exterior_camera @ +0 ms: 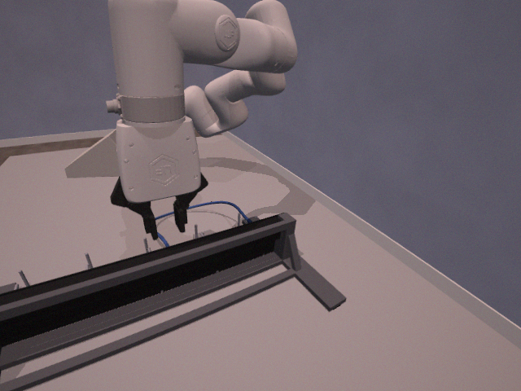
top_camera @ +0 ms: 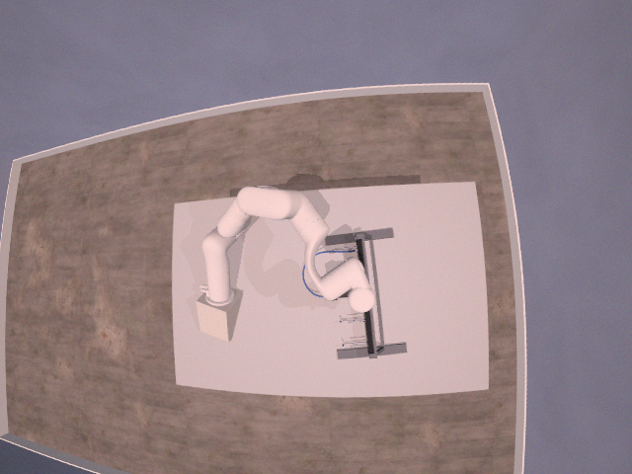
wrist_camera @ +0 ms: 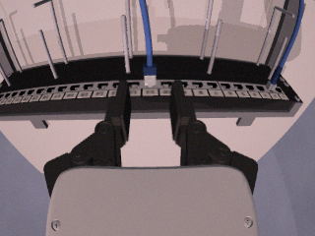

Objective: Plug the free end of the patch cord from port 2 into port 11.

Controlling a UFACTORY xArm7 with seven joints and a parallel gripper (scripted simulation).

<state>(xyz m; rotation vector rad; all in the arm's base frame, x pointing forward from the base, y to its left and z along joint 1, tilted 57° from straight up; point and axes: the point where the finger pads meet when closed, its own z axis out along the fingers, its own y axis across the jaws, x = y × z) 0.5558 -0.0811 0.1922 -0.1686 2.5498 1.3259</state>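
The blue patch cord (top_camera: 304,277) (exterior_camera: 218,202) (wrist_camera: 147,34) arcs in front of the rack (top_camera: 369,334) (exterior_camera: 210,247) (wrist_camera: 221,103). One end (wrist_camera: 274,82) sits in a port near the rack's right end in the wrist view. The other plug (wrist_camera: 150,79), clear with a dark blue boot, sits at a port opening near the row's middle; its number is too blurred to read, and its depth and latch cannot be told. My gripper (exterior_camera: 168,234) (wrist_camera: 150,93) is open and empty, raised above the rack, its fingers apart on either side of the plug in the wrist view. In the top view the arm hides it.
Thin grey upright pins (exterior_camera: 88,260) (wrist_camera: 214,46) stand along the rack's cord side, near the plug. The rack's feet (top_camera: 371,350) (exterior_camera: 321,286) lie on the white table (top_camera: 434,306), inside its edges. The arm (top_camera: 306,219) reaches over from the base block (top_camera: 214,318).
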